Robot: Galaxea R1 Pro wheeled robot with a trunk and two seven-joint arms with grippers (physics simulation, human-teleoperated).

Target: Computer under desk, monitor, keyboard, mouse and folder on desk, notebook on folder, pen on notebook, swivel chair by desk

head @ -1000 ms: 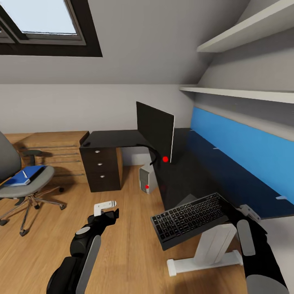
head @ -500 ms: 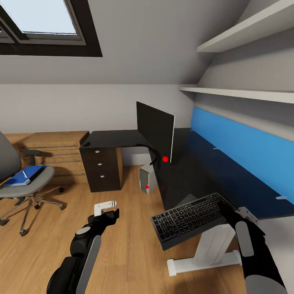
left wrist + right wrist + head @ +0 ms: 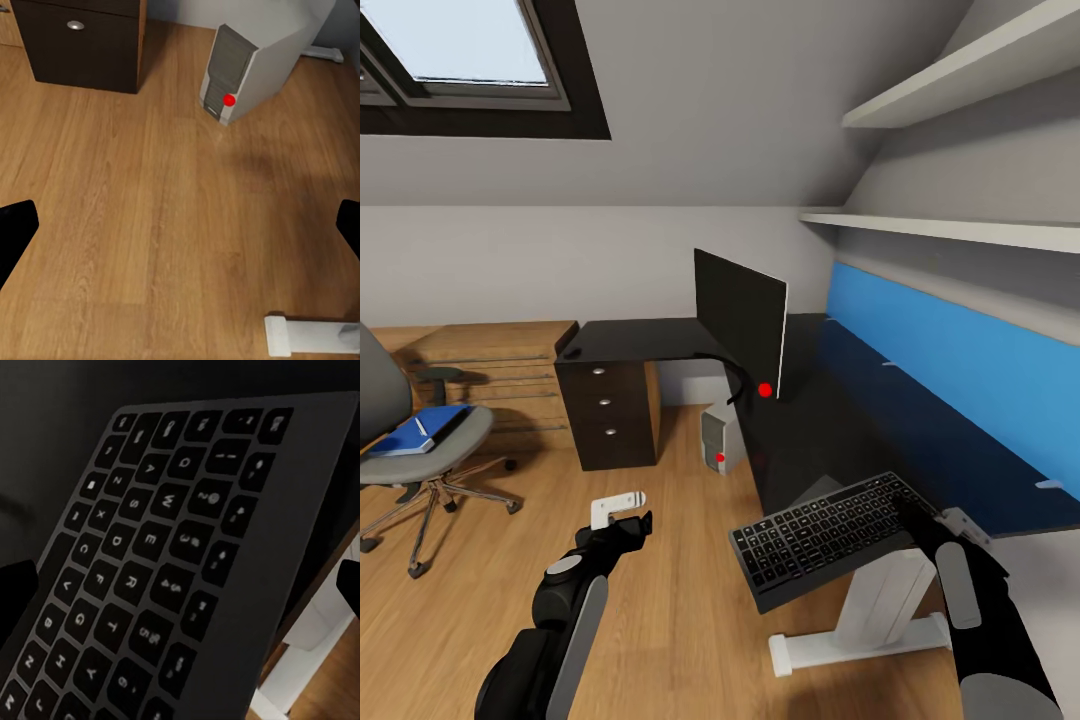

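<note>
Keyboard handling: the keyboard point(image 3: 825, 535) looks slim, stiff and light, a flat slab with a smooth grey frame that could slip in a shallow pinch. I judge the best hold to be on a short end, fingers across the frame edge and clear of the keys.
Keyboard place: it overhangs the near corner of the table point(image 3: 830, 420), one end out over the floor, tilted.
Keyboard to right gripper: the right gripper point(image 3: 913, 512) sits at the keyboard's far short end. In the right wrist view the key field point(image 3: 172, 562) lies straight ahead and close, between the two dark fingertips point(image 3: 15, 592).
Right gripper state: it is open at the keyboard and does not clamp the frame; the fingertips stand wide apart in the wrist view.
Left gripper state: the left gripper point(image 3: 632, 522) hangs spread apart over bare floor, holding nothing.
Computer to left gripper: the computer point(image 3: 247, 71) stands ahead of it, well apart, under the table.
Monitor: the monitor point(image 3: 740, 325) stands on the table, well beyond the right gripper.
Risk: my guess is that a one-ended hold lets the free end sag or swing.
</note>
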